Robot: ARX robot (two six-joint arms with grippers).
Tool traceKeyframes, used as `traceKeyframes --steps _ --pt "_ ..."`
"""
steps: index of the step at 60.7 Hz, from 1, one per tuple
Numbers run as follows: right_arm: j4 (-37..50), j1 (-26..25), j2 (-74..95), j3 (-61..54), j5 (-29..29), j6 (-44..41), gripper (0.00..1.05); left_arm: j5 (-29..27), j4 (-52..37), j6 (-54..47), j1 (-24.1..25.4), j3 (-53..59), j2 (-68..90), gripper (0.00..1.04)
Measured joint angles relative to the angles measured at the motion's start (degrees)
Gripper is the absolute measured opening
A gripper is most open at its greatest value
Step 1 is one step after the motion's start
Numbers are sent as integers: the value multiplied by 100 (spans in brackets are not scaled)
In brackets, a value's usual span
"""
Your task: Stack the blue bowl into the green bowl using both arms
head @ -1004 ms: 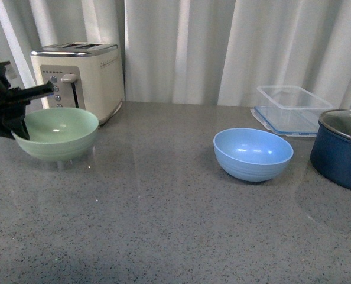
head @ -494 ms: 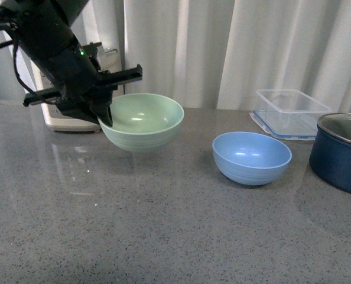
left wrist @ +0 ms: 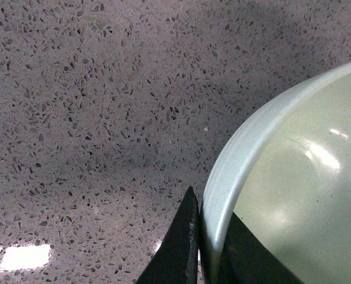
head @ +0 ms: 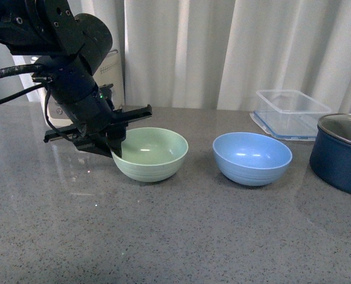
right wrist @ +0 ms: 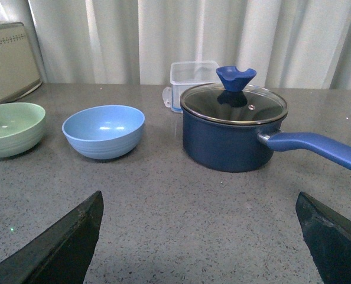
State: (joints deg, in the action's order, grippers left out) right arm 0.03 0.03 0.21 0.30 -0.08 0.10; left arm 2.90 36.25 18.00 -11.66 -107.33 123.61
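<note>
The left end effector pinches the round pale mint-green plastic bowl by its 9 o'clock rim on the grey speckled bench. The round sky-blue plastic bowl sits apart at its 3 o'clock. The right end effector is spread wide.

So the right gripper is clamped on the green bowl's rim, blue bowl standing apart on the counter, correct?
No, it is the left gripper on the green bowl's rim; the left wrist view shows it. The blue bowl does stand apart on the counter.
</note>
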Motion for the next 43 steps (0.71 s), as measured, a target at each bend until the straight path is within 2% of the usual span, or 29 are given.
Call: traceKeyframes --steps 8,19,24,27,35,43 --pt "0 0 0 0 0 0 95 107 -2 13 -7 -7 -46 34" --pt "0 0 0 0 0 0 95 205 37 -160 31 -79 -597 76" --pt "0 0 0 0 0 0 95 166 -111 -284 81 17 -944 89" --pt "0 0 0 0 0 0 95 -42 -352 -474 116 223 -1272 98" --pt "0 0 0 0 0 0 95 -531 -1530 -1115 234 1226 -2374 98" --pt "0 0 0 0 0 0 95 -365 -3200 -1838 420 2691 -3786 98"
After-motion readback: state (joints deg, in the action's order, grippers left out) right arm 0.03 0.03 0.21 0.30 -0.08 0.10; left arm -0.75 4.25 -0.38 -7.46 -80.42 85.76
